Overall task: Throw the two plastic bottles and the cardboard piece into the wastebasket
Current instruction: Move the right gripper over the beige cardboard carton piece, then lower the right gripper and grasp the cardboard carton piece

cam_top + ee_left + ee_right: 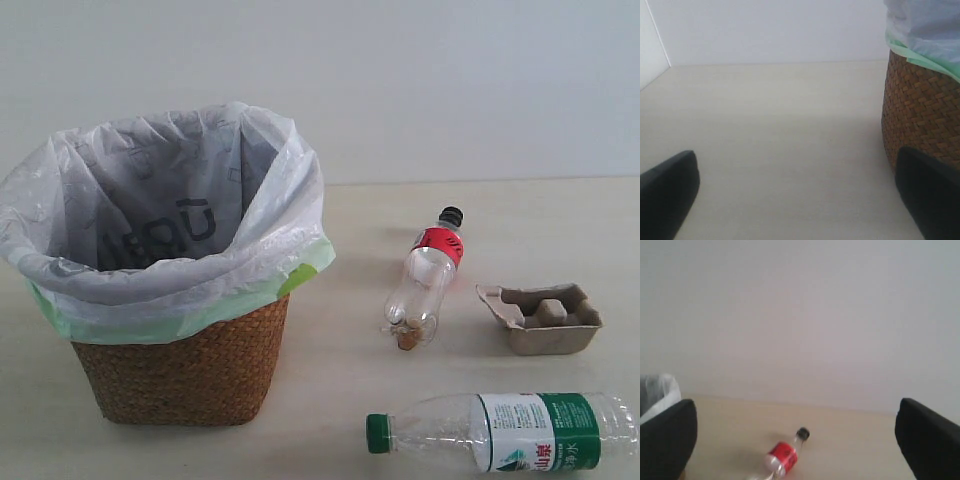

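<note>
Left gripper [797, 200] and right gripper [796, 440] are found with jaws wide apart, nothing held. In the exterior view, the wastebasket [190, 370] is placed left; black-capped bottle [425, 285], green-capped bottle [500, 432] and cardboard piece [540, 320] lower right.

Wicker wastebasket [190, 370]: brown, tapered, upright at left, lined with a translucent white and pale green bag [270, 200] folded over its rim. Small clear bottle [425, 280]: black cap, red neck label, on its side, right of the basket. Moulded pulp tray [540, 318]: grey-brown, rim up, just right of that bottle. Long clear bottle [500, 432]: green cap, white-green label, on its side in the foreground, cap toward the basket.
</note>
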{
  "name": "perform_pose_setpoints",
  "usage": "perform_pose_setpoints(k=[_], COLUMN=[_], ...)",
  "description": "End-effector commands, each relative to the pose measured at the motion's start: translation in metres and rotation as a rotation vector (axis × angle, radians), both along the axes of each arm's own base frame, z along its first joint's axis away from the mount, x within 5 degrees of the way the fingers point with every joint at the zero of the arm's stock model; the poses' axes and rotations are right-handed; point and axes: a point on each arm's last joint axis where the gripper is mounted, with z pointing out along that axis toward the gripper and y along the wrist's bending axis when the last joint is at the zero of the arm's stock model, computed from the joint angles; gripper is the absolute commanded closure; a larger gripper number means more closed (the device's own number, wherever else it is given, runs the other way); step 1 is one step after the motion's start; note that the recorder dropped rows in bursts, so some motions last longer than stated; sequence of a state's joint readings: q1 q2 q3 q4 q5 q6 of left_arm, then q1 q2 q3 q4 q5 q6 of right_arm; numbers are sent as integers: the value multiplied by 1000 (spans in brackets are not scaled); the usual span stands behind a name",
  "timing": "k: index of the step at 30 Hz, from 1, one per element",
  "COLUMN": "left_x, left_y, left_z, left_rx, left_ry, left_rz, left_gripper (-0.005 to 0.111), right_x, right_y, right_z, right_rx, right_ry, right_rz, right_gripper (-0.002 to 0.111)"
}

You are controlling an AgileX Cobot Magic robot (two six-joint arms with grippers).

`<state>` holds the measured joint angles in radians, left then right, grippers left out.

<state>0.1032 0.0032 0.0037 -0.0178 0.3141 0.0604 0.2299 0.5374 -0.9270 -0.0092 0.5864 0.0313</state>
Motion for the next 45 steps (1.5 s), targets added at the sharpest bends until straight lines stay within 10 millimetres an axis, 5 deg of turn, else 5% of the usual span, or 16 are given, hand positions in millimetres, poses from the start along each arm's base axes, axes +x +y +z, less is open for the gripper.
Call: perform_pose_setpoints(k=[1, 14, 26, 37, 45], left_x=[0, 0, 0, 0, 0], left_y=[0, 0, 0, 0, 0], left_z=[2, 2, 2, 2, 2], left_rx=[-7, -7, -7, -7, -7], left_ry=[-14, -14, -14, -14, -14], left_rz=[6, 6, 6, 6, 6], left_gripper=[-1, -1, -1, -1, -1], right_x=[38, 151, 209, 259, 284], right_y=[8, 35, 34, 40, 20], right_z=[-10, -103, -186, -211, -239], right_rx=[60, -67, -188, -257, -260], right_ry=[237, 785, 1019, 1117, 1217], right_rz=[-32, -66, -235, -286, -359], right_gripper=[3, 3, 3, 3, 3])
